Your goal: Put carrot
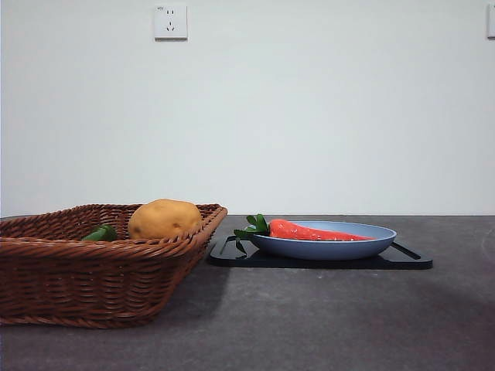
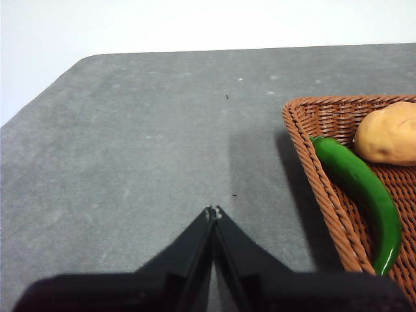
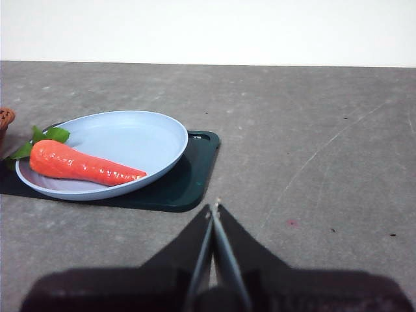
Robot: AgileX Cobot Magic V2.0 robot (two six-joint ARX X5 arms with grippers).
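The left tool (image 2: 213,211) hangs over bare table (image 2: 143,162), and its two black jaws are pressed together with nothing between them. The basket (image 2: 325,195) is just beside it, and nothing touches. The right tool (image 3: 214,207) is clenched the same way, with nothing in it. It hangs over the table near the dark tray (image 3: 188,182), apart from it.

In the front view, no arm shows. The brown woven basket (image 1: 85,282) stands nearest, close to the front edge of the table (image 1: 325,325) on the left side. Inside it sits a round yellow-brown potato (image 1: 164,219). A long green pepper (image 1: 100,233) lies next to the potato, along the basket's wall. In the left wrist view the pepper (image 2: 361,192) and the potato (image 2: 390,133) lie very close, maybe touching.

Farther back, nearer the middle of the table, the flat tray (image 1: 387,261) lies right beside the basket. A pale blue plate (image 1: 332,246) sits on the tray. The carrot (image 1: 313,231) lies on its side in the plate. Its green leaves (image 1: 254,226) stick out over the plate's rim toward the basket, and its thin tip points the other way.

A white wall (image 1: 309,116) with a socket (image 1: 170,22) stands behind the table's far edge.
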